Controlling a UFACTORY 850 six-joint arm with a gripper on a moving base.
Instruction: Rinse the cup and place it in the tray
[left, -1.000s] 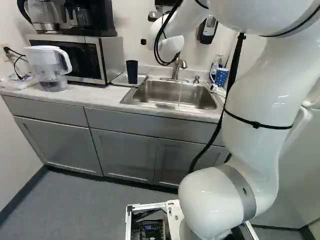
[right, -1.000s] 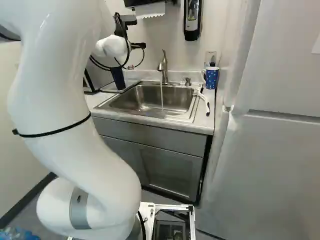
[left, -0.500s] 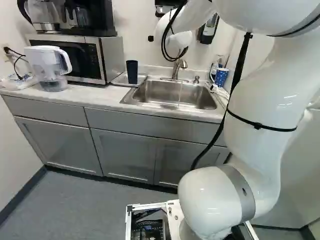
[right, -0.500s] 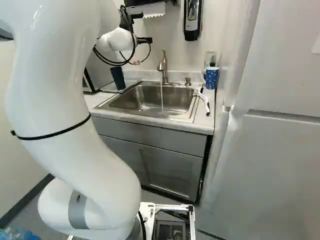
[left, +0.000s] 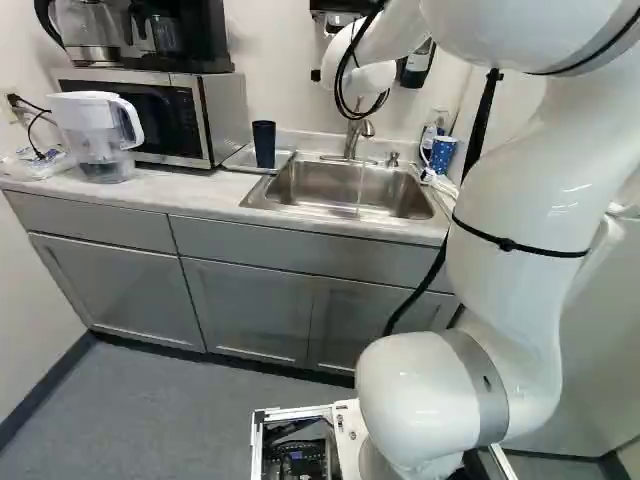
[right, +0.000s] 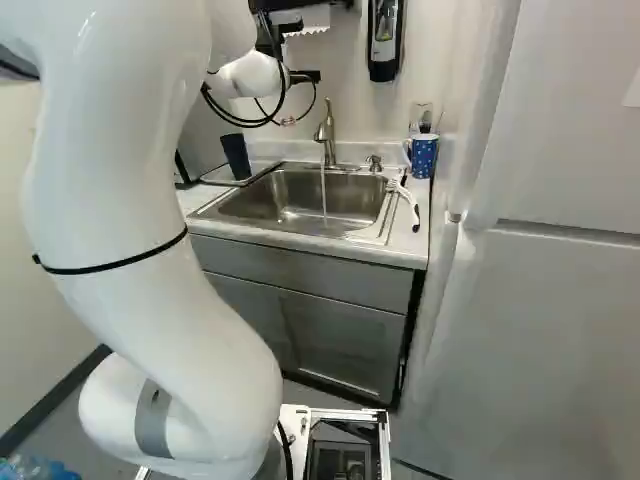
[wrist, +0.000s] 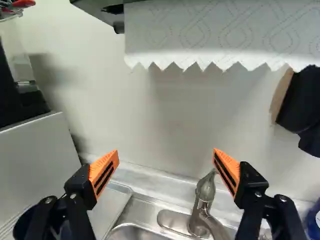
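One dark cup (left: 264, 145) stands on the tray (left: 285, 159) left of the sink (left: 350, 188), so placing looks done; rinsing I can't confirm. Water (right: 323, 190) runs into the sink, probably needing shutting off. The hand (wrist: 165, 151) is released and empty; the arm has shifted sinkward, the cup unmoved.

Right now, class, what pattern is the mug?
The mug has white dots on blue, clearest in the right base view.
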